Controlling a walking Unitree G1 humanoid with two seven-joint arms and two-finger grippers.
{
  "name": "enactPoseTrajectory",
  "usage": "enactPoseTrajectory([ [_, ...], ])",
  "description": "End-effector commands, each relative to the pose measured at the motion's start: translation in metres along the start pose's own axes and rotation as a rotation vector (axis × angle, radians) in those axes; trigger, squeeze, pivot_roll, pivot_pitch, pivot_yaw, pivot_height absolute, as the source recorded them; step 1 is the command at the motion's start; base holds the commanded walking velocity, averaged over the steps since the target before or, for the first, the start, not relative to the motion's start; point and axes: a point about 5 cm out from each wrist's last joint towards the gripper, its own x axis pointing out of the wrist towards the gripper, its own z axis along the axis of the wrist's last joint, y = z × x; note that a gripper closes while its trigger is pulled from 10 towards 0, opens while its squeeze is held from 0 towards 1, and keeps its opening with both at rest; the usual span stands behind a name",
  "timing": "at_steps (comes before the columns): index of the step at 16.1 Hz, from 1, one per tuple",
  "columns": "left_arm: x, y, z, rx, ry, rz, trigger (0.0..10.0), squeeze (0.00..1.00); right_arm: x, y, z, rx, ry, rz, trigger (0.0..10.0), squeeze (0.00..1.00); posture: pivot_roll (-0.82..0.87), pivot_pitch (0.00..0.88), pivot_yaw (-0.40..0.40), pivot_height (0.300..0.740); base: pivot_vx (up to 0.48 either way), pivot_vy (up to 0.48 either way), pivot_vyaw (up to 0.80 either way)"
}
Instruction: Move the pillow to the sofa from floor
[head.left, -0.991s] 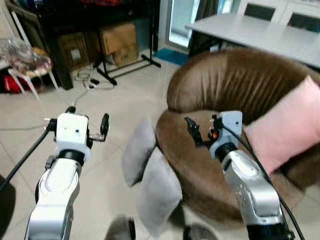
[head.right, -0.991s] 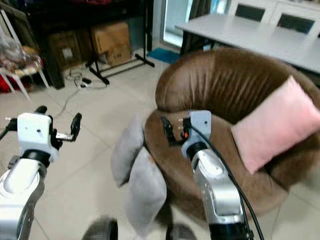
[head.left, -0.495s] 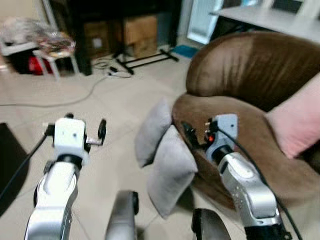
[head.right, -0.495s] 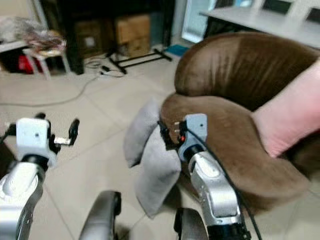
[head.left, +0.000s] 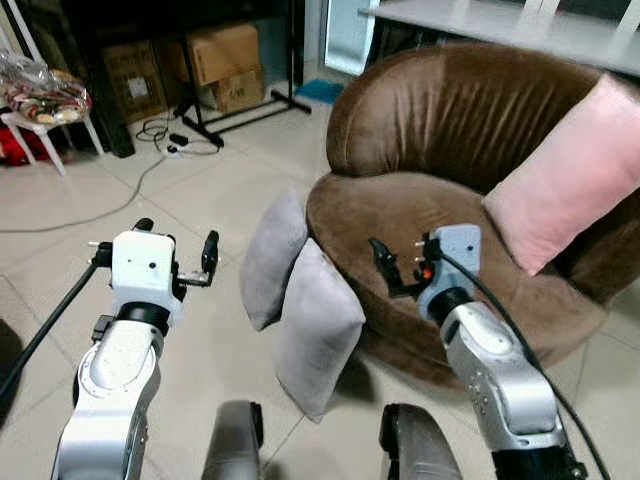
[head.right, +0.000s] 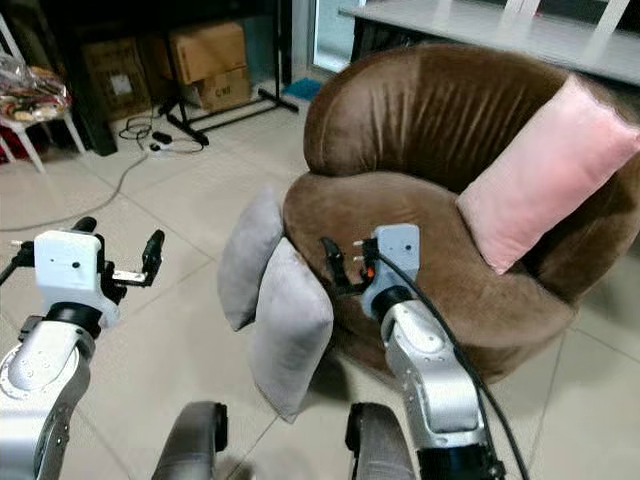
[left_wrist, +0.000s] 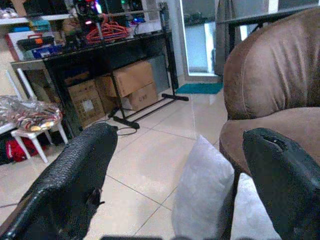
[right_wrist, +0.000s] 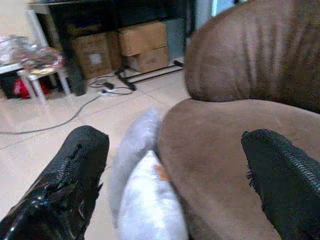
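grey pillow between open grippers, untouched

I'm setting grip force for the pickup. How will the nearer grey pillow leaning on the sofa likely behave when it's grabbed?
The nearer grey pillow looks plump and soft, so it will likely squash and sag between thin fingers. It stands on edge against the brown sofa and the other grey pillow, so a nudge may topple it. It is probably light for its size. Both the left gripper and the right gripper are open.

Soft, even daylight comes from the glass door at twelve o'clock, leaving pale glare on the floor tiles. Head views are sharp; the black fingers blur close up.
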Motion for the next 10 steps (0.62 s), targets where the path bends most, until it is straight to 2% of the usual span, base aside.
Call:
enactPoseTrajectory([
  [1,0.0,0.003,-0.001,0.01,0.003,0.002,10.0,0.67,0.001,-0.005,0.003,-0.019,-0.022,-0.041,10.0,0.0,0.01,0.0,-0.02,0.6,0.285,0.0,0.0],
  [4,-0.003,0.009,-0.006,0.028,0.011,0.017,10.0,0.67,-0.001,-0.015,0.001,-0.029,-0.031,-0.105,10.0,0.0,0.01,0.0,-0.02,0.6,0.284,0.0,0.0],
  [10,-0.007,0.01,-0.012,0.046,0.025,0.01,10.0,0.67,-0.001,-0.01,-0.003,-0.041,-0.019,-0.071,10.0,0.0,0.01,0.0,-0.022,0.6,0.279,0.0,0.0],
])
